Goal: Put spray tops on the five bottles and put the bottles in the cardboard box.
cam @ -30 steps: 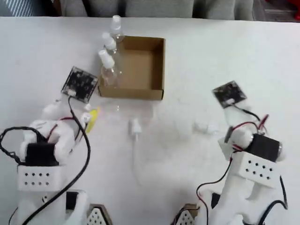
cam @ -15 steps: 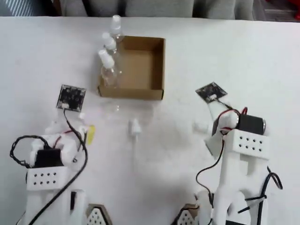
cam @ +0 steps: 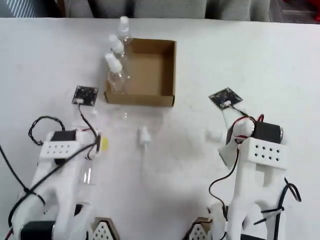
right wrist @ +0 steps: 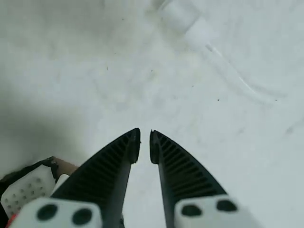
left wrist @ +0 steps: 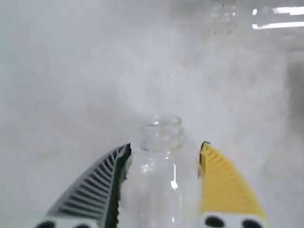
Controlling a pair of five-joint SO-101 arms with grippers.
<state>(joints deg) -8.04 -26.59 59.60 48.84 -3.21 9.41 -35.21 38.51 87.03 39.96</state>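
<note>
Clear plastic bottle (left wrist: 161, 164), neck open, no top yet, is clamped in left gripper (left wrist: 164, 148) btwn its grey and yellow fingers. Three capped bottles (cam: 114, 70) stand at the left wall of the cardboard box (cam: 150, 98); can't tell if inside. Two tops lie loose on the table: mid-table spray top (cam: 144, 136) and near spray top (right wrist: 187, 21), just ahead of right gripper (right wrist: 145, 142), which is nearly closed and empty. Approx 3 of 5 capped; 2 left.

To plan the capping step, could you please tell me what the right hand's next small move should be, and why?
Probably open the right hand and ease toward the spray top ahead of it: the left hand grips an uncapped bottle, and the right hand is shut and empty.
</note>
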